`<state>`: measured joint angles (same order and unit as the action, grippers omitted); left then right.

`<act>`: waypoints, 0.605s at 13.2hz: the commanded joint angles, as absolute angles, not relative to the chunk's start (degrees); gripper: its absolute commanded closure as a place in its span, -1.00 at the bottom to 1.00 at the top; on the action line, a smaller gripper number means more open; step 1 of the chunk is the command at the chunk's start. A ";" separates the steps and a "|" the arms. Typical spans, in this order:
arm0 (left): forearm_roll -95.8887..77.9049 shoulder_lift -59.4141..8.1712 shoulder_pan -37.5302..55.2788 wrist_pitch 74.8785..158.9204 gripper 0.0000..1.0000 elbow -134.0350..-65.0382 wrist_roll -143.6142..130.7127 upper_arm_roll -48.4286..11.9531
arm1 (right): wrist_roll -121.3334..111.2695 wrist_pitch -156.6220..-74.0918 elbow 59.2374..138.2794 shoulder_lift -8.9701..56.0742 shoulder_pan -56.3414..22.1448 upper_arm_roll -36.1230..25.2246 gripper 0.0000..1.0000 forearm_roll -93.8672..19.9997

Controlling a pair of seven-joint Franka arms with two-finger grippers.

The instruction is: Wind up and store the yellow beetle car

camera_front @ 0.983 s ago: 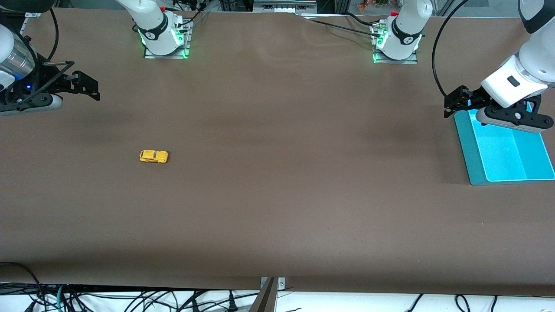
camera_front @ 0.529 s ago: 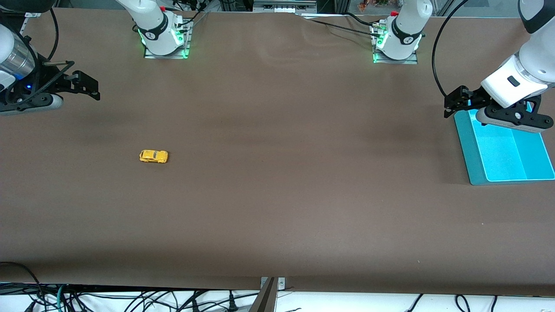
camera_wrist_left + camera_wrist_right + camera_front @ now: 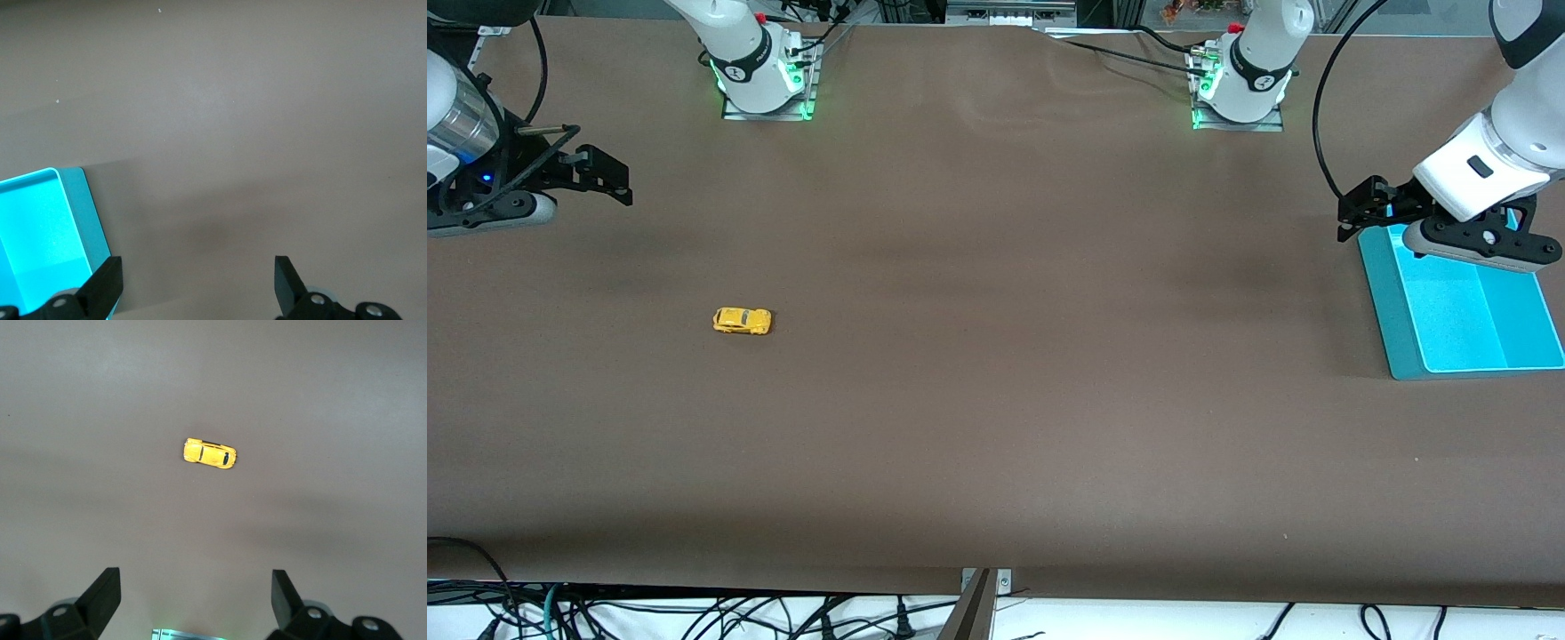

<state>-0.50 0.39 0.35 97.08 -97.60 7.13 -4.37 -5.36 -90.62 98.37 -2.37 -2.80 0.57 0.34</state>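
The yellow beetle car (image 3: 742,321) stands on its wheels on the brown table, toward the right arm's end; the right wrist view also shows the car (image 3: 209,453), well away from the fingers. My right gripper (image 3: 609,182) hangs open and empty above the table at that end, apart from the car. Its jaws (image 3: 193,597) stand wide in its wrist view. My left gripper (image 3: 1360,209) hovers open and empty over the edge of the cyan tray (image 3: 1400,320). In the left wrist view, the jaws (image 3: 197,283) are spread wide over bare table beside the tray (image 3: 73,200).
The two arm bases (image 3: 760,76) (image 3: 1240,84) with green lights stand along the table edge farthest from the front camera. Cables hang below the nearest edge. Brown table surface (image 3: 1005,356) stretches between the car and the tray.
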 commanded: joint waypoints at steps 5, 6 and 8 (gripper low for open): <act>-0.79 0.35 0.53 96.24 -1.00 -96.86 6.59 -4.22 | -5.89 -92.27 101.42 -2.02 -2.72 0.88 -1.00 0.35; -0.79 0.35 0.53 96.24 -1.00 -96.86 6.59 -4.22 | -5.89 -94.37 103.77 -2.02 -2.72 0.97 -1.00 0.35; -0.88 0.35 0.53 96.24 -1.00 -96.86 6.59 -4.22 | -5.89 -99.73 108.52 -2.11 -2.72 0.97 -1.00 0.44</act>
